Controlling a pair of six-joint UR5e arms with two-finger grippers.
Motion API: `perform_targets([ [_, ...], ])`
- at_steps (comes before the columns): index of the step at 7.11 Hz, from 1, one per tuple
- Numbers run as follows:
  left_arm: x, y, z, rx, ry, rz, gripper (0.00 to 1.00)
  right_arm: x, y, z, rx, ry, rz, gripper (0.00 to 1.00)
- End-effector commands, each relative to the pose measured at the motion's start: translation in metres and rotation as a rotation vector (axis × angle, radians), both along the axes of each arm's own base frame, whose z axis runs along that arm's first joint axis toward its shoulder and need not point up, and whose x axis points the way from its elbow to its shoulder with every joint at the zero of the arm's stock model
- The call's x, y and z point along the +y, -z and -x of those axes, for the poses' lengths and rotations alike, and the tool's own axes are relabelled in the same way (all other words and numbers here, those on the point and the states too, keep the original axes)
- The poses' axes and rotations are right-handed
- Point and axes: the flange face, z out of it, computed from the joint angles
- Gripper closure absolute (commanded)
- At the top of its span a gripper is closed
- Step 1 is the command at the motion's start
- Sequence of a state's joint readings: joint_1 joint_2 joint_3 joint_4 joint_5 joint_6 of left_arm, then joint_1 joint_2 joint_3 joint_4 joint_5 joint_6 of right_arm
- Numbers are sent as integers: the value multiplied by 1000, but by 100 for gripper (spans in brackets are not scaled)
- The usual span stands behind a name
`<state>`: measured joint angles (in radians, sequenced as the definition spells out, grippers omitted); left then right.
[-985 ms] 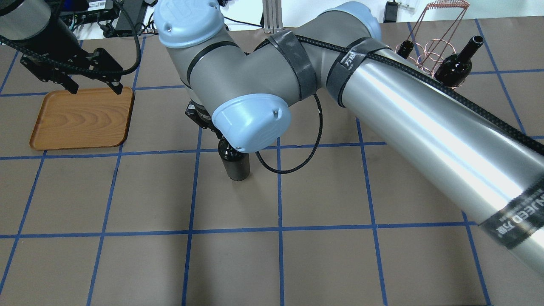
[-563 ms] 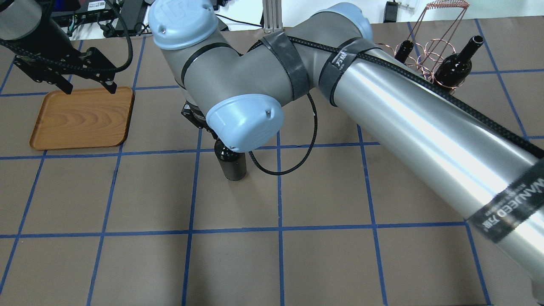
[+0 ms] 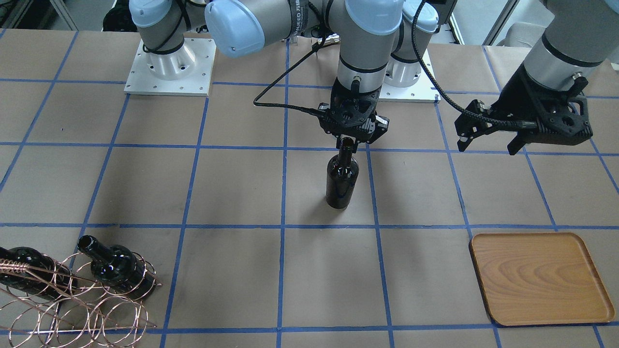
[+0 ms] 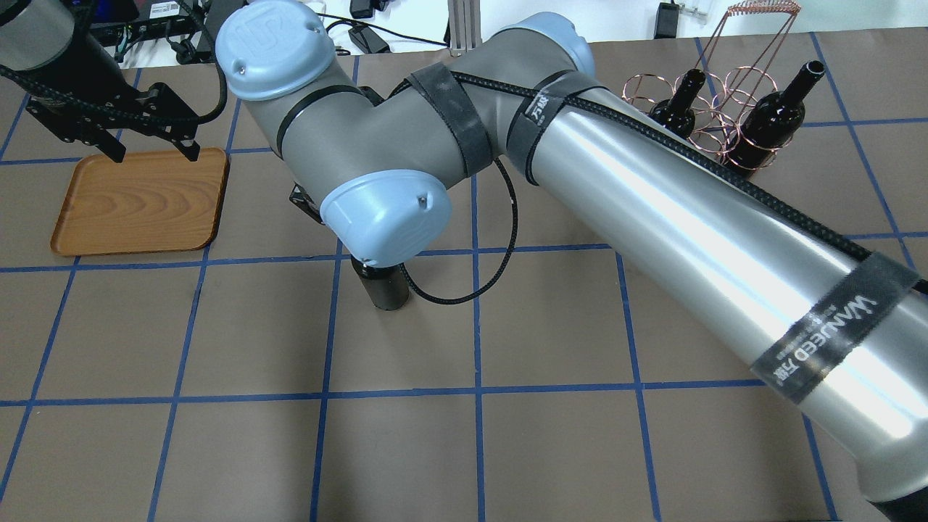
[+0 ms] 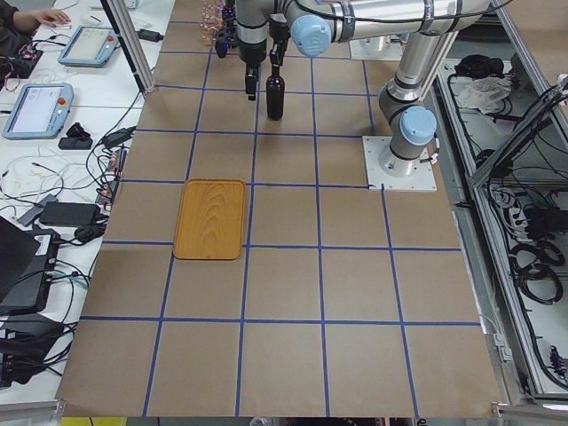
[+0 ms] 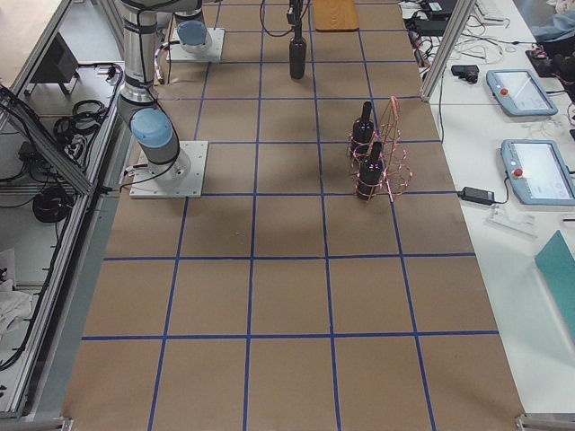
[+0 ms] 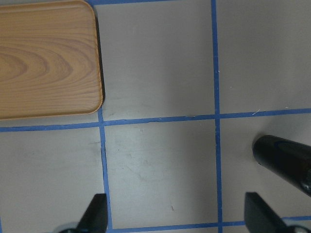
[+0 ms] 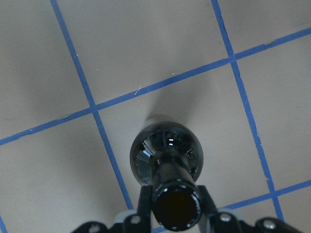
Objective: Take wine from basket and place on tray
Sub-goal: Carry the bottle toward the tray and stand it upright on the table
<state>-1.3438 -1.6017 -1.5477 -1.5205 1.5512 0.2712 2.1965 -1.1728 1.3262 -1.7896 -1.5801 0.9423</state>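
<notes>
Where blue tape lines (image 3: 282, 193) rule the brown paper-covered table (image 3: 232, 285) into squares, the wine (image 3: 342, 181) stands upright near the middle. Its neck is pinched between the fingers of the right gripper (image 3: 348, 144), and whether its base touches the paper cannot be told. The left gripper (image 3: 487, 147) hangs with its fingers spread wide, above the table on the robot's side of the tray (image 3: 539, 278), which lies flat and bare at that end. At the opposite end, the basket (image 3: 72, 299) holds 2 more bottles (image 3: 116, 268) in its rings. 2 white mounting plates (image 3: 169, 67) carry the arm bases along the robot's edge. Across from the robot, white benches (image 5: 62, 155) carry teach pendants (image 5: 89, 44), cables and dark devices, with aluminium posts (image 5: 127, 44) rising beside them.
</notes>
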Motion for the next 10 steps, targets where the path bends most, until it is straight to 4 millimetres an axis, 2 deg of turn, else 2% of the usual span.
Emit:
perform_targets([
  [1, 0, 0, 0, -1, -1, 2, 0, 1, 0, 3, 21, -21, 4, 68],
  [6, 0, 0, 0, -2, -1, 2, 0, 0, 1, 6, 50, -46, 22, 67],
  [7, 0, 0, 0, -2, -1, 2, 0, 0, 0, 6, 48, -47, 22, 60],
  [8, 0, 0, 0, -2, -1, 2, 0, -1, 0, 5, 47, -61, 31, 33],
  [9, 0, 0, 0, 0, -1, 2, 0, -1, 0, 6, 50, -89, 33, 13],
  [10, 0, 0, 0, 0, -1, 2, 0, -1, 0, 6, 49, -90, 34, 1],
])
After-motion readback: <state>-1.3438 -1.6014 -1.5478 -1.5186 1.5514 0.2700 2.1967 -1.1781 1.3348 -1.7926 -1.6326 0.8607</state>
